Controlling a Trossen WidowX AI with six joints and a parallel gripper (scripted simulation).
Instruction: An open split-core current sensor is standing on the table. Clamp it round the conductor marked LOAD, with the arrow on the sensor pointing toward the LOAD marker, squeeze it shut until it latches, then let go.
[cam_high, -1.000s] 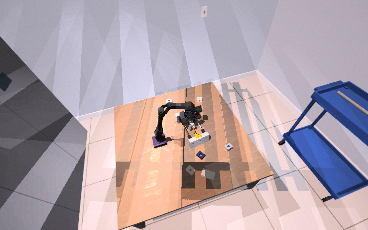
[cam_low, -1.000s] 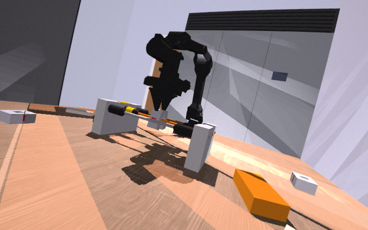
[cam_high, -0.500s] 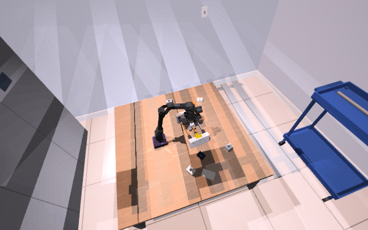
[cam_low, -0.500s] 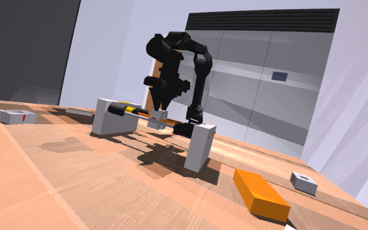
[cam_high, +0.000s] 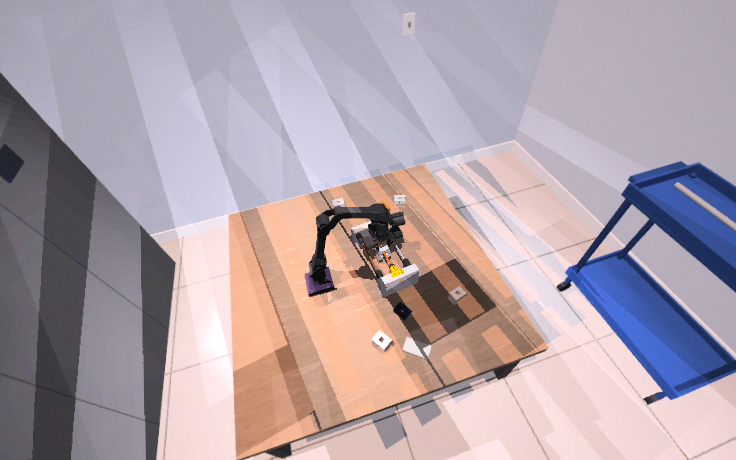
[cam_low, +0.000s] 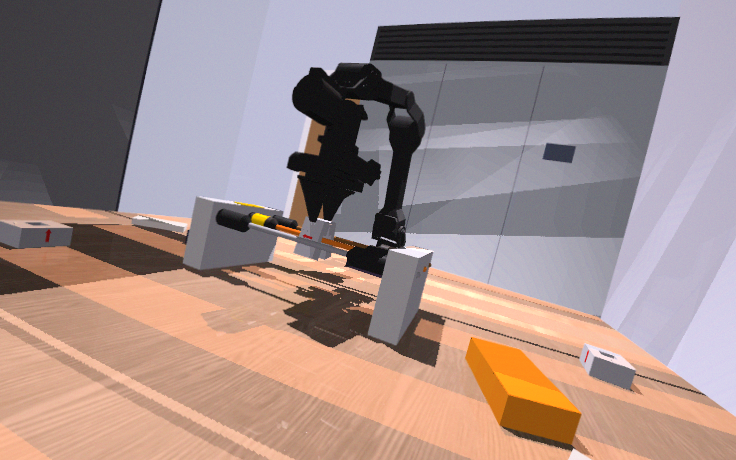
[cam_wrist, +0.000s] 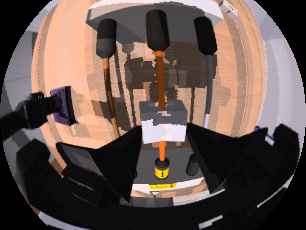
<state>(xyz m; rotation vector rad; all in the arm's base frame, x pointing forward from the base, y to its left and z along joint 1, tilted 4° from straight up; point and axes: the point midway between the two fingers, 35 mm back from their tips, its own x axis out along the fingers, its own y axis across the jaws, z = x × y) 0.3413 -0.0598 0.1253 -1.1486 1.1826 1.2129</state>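
Note:
My gripper (cam_low: 320, 219) (cam_wrist: 164, 127) is shut on the white and grey current sensor (cam_high: 384, 251) (cam_low: 312, 235) (cam_wrist: 163, 120), held at the middle orange conductor (cam_wrist: 160, 82). The conductor runs into the sensor from one side and out the other in the wrist view. A red arrow (cam_low: 307, 236) on the sensor points left, toward the block with the yellow label. A yellow band (cam_low: 263, 219) (cam_wrist: 161, 171) marks that conductor near this block. The yellow label (cam_high: 397, 271) (cam_wrist: 162, 186) is too small to read surely. Whether the sensor's halves are fully together cannot be told.
Grey end blocks (cam_high: 400, 283) (cam_low: 398, 298) carry the conductors, with a pale conductor (cam_wrist: 208, 90) beside the middle one. An orange block (cam_low: 529, 385), white square blocks (cam_high: 457, 294) (cam_low: 607, 366), a dark blue block (cam_high: 402, 308) and a white plate (cam_high: 416, 348) lie on the table.

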